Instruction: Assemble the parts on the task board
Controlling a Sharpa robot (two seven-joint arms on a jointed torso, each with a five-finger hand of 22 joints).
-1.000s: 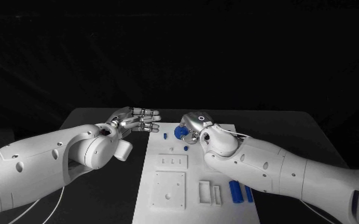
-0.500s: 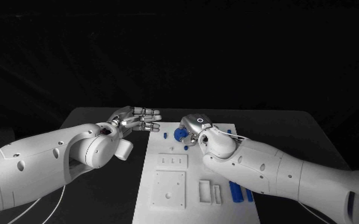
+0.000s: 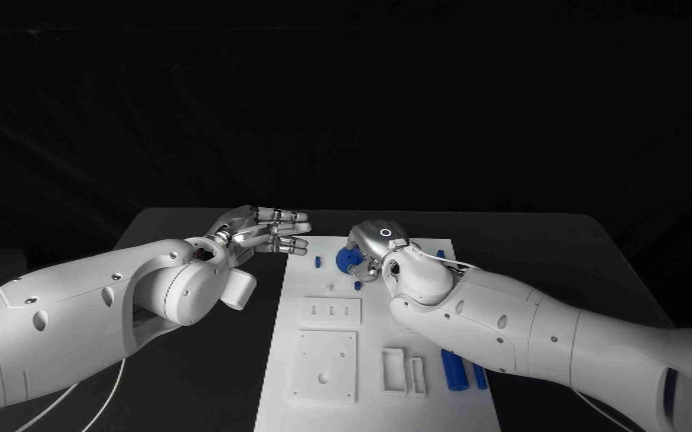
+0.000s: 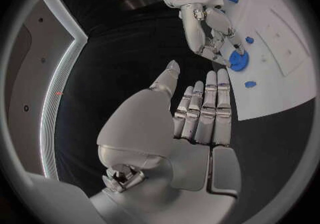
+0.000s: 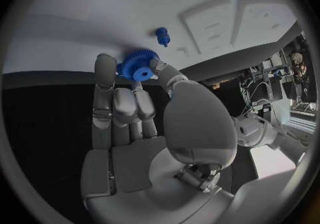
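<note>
My right hand [image 3: 378, 244] pinches the blue gear [image 5: 137, 65] by its toothed rim, just above the far end of the task board [image 3: 335, 392]. I judge it light, rigid and slippery; the rim is the sensible hold. My left hand [image 3: 264, 229] hovers beside the board, fingers [image 4: 204, 108] extended and empty.

We're in a robotics lab: black drapes behind the black table [image 3: 577, 242], and beyond the right hand's fingers [image 5: 106, 96], a cluttered equipment rack [image 5: 277, 72] with cables, past the white task board [image 3: 378, 352].
</note>
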